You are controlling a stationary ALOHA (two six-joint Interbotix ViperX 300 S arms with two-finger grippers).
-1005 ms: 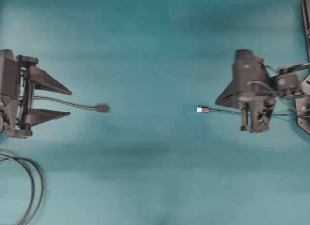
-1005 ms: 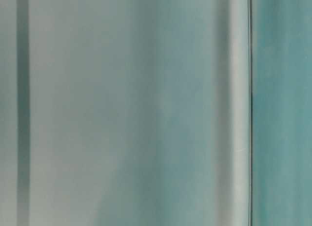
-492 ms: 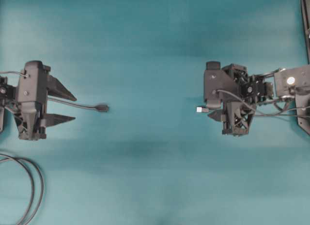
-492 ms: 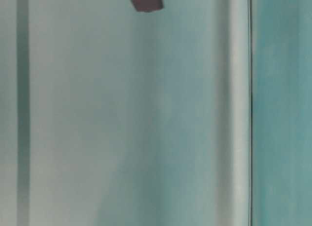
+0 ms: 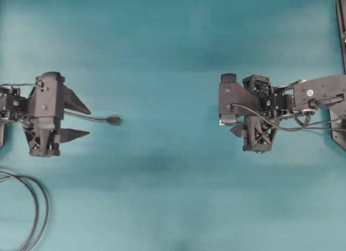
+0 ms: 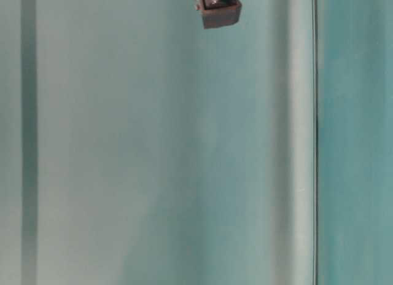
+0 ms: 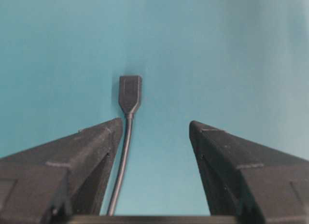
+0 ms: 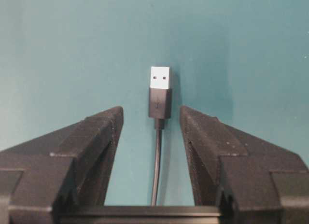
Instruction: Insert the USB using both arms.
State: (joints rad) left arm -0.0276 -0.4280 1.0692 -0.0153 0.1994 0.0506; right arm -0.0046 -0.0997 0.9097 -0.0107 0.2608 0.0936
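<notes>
Teal tabletop (image 5: 162, 45), one hand at each end and a cable end in front of each.

Over on the right, the USB (image 8: 160, 91) lies flat just ahead of the right hand (image 8: 151, 119), lined up with the gap between the two fingers, its cable running back between them; that hand is spread apart with nothing in it. From overhead the plug is mostly hidden under the arm. Opposite, the left hand (image 7: 154, 130) is spread wide too, gripping nothing, and the black socket (image 7: 130, 94) sits just past its fingertips. No readable writing anywhere. A thicker looped cable (image 5: 32, 207) lies in the corner.
</notes>
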